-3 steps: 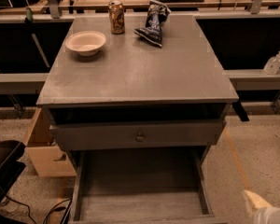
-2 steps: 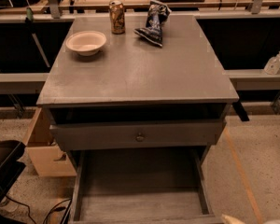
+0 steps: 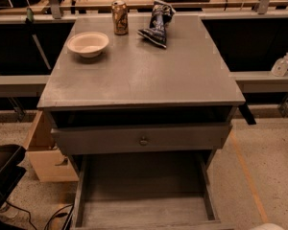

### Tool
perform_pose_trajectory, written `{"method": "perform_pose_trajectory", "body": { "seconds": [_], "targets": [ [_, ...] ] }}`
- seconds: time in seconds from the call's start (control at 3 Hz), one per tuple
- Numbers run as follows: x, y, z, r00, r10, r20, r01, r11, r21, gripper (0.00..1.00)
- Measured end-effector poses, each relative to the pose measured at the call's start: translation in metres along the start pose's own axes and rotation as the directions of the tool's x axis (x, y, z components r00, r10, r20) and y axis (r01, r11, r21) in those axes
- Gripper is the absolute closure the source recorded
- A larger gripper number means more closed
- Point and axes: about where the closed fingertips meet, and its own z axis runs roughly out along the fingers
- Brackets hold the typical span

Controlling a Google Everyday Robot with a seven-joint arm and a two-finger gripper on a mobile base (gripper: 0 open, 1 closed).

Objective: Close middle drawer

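Observation:
The grey cabinet (image 3: 144, 75) stands in the middle of the camera view. Its middle drawer (image 3: 144, 195) is pulled far out toward me. I see its empty inside and side walls, but its front and knob are cut off by the bottom edge. Above it is the taller top drawer front (image 3: 110, 139) with a round knob (image 3: 143, 141), with a dark gap over it. Only a pale sliver of my gripper (image 3: 274, 226) shows at the bottom right corner, to the right of the open drawer and apart from it.
On the cabinet top stand a white bowl (image 3: 88, 43), a can (image 3: 119, 17) and a dark snack bag (image 3: 157, 23). A cardboard box (image 3: 45, 152) sits on the floor at the left, and a black object (image 3: 5, 176) at the lower left. A bottle (image 3: 281, 65) stands on the right ledge.
My gripper has dropped toward the bottom right corner and is almost out of view. The drawers and the things on top have not moved.

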Motion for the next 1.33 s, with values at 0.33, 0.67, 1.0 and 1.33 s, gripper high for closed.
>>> {"method": "perform_pose_trajectory", "body": {
  "seconds": [0.33,0.67,1.0,1.33],
  "targets": [
    [-0.001,-0.002,0.002,1.000,0.008,-0.002,-0.008,1.0000,0.004,0.87],
    [-0.001,-0.002,0.001,1.000,0.006,-0.003,-0.006,1.0000,0.006,1.00],
    [-0.003,-0.004,0.000,1.000,0.002,-0.017,-0.002,1.0000,0.007,1.00],
    [-0.011,-0.021,0.021,0.999,-0.028,-0.037,0.028,0.9994,-0.021,1.00]
  ]
}}
